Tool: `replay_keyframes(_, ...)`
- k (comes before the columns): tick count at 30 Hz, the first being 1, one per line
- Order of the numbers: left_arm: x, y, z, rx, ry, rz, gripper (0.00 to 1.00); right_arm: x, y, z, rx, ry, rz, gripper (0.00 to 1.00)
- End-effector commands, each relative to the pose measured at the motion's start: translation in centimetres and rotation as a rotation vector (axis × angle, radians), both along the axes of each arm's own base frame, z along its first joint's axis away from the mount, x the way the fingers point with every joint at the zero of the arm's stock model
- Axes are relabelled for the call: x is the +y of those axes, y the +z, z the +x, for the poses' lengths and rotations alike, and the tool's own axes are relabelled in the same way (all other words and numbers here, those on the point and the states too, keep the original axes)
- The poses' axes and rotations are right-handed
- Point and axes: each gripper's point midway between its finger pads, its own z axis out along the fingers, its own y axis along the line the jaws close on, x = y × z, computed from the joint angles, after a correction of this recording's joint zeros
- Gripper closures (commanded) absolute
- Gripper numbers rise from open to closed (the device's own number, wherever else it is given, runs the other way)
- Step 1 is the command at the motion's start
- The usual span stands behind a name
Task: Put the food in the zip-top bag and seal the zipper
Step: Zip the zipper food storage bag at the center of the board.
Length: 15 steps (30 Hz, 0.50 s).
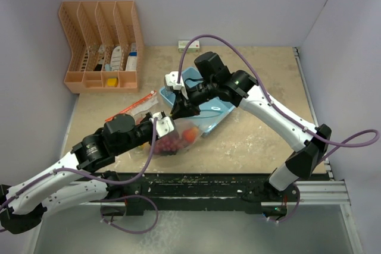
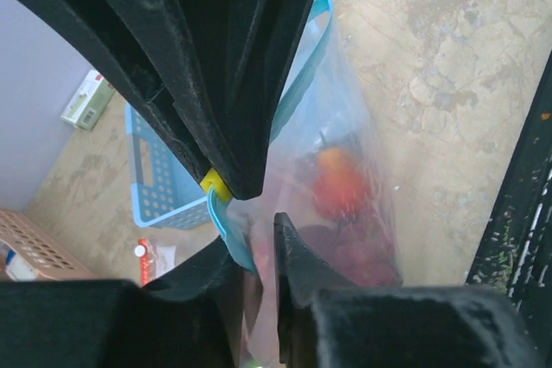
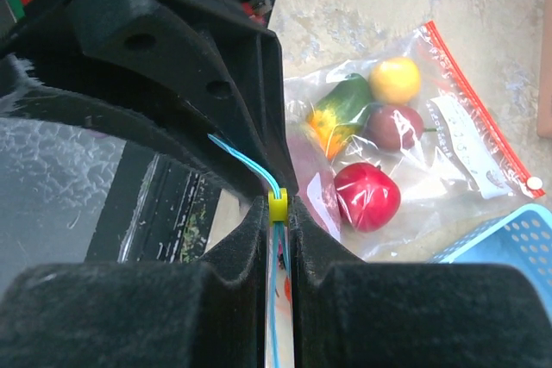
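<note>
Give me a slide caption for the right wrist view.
Right gripper pinches the yellow slider on the blue zipper; a second bag of toy food lies beyond.

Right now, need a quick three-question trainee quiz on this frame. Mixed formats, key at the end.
1. True or false: the right gripper has the yellow slider between its fingertips.
2. The second bag has a zipper strip that is: A red, B green, C black.
3. Fill in: the left gripper pinches the zip-top bag by its ____ zipper strip.

Key: 1 true; 2 A; 3 blue.
</note>
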Motion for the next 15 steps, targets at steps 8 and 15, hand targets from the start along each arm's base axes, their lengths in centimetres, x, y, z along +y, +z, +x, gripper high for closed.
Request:
replay_keyframes(8, -0.3, 1.0, 0.1, -0.039, -0.040, -0.026, 1.00, 0.6, 3.0, -0.1, -0.052, 0.028, 0.101, 0.82)
replay_keyframes(15, 0.5, 1.8, 1.1, -0.066, 0.020, -0.036, 1.00, 0.8, 3.8, 0.6, -0.082, -0.009, 0.130, 0.56)
